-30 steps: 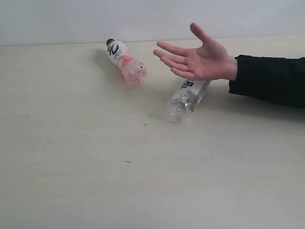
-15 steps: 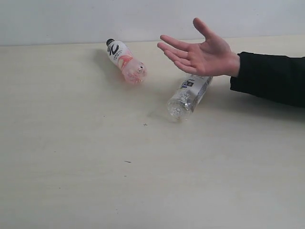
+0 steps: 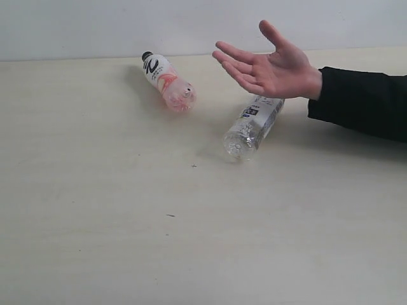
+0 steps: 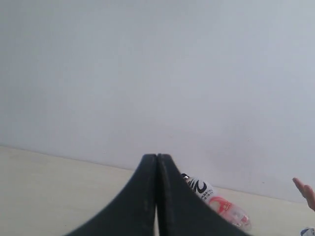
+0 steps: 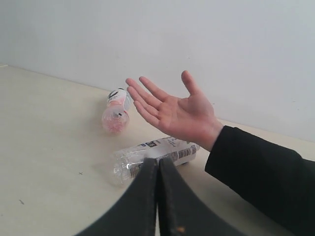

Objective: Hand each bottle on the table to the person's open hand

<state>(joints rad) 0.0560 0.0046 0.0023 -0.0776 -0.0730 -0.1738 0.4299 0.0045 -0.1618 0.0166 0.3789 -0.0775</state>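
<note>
Two bottles lie on their sides on the surface [image 3: 127, 222] in your exterior view: the pinkish bottle [image 3: 168, 82] and the clear bottle [image 3: 252, 127], its far end under the open hand [image 3: 273, 67]. In your left wrist view, the left claw [image 4: 157, 156] is pressed fully together and empty, with the pinkish bottle beyond its tips. In your right wrist view, the right claw [image 5: 158, 160] is likewise closed on nothing, with the clear bottle just beyond its tips and the hand held above that.
</note>
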